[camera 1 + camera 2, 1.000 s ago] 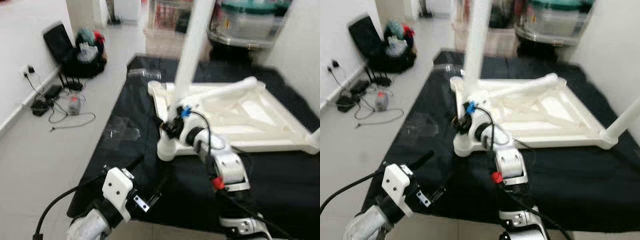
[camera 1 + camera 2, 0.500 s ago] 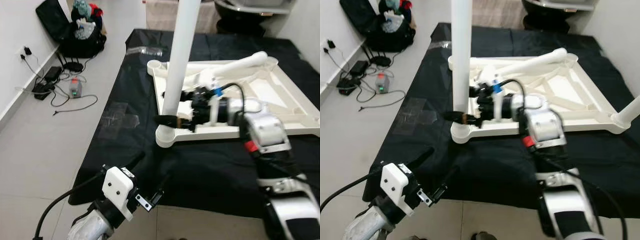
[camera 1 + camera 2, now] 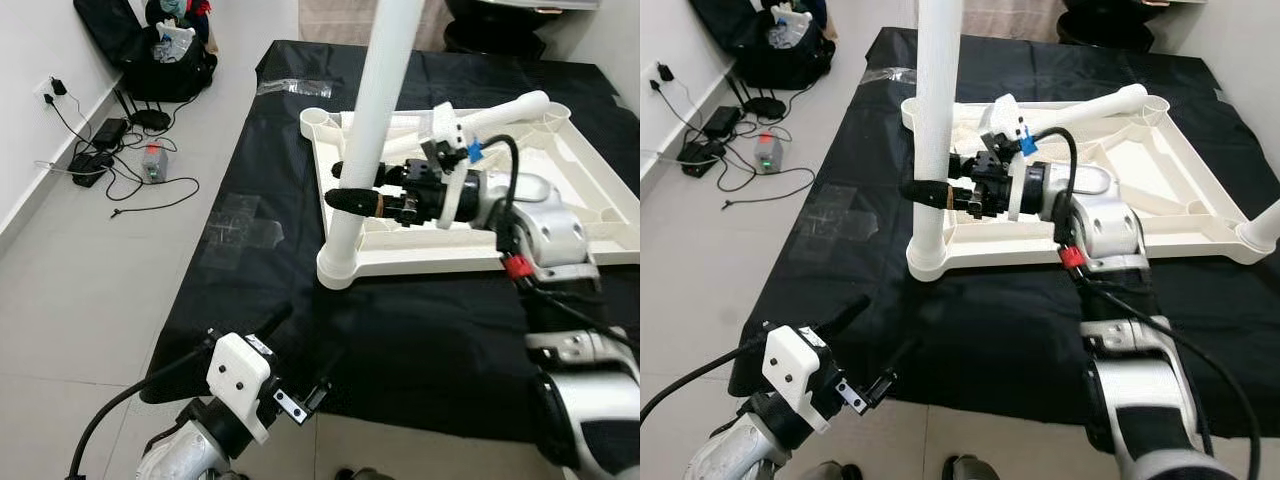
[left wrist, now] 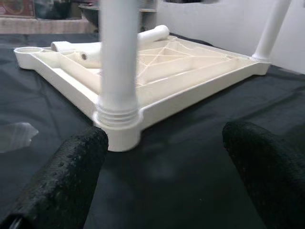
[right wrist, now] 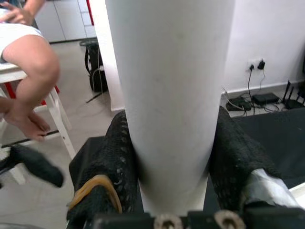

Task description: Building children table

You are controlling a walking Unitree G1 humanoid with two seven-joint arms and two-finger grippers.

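Right wrist view has the right gripper point(image 5: 174, 191) jaws clamped around the upright white leg point(image 3: 372, 150), seated in the overturned tabletop's point(image 3: 560, 190) corner socket on the black sheet point(image 3: 420, 330). Smooth, rigid plastic, probably light; grip low. Left gripper point(image 4: 164, 176) jaws spread wide, empty.

White plastic tabletop point(image 3: 560, 190) lies upside down on black cloth, ribbed underside up. One white leg point(image 3: 368, 150) stands upright in near corner socket; a 2nd leg point(image 3: 480, 118) lies loose across the frame, tilted.
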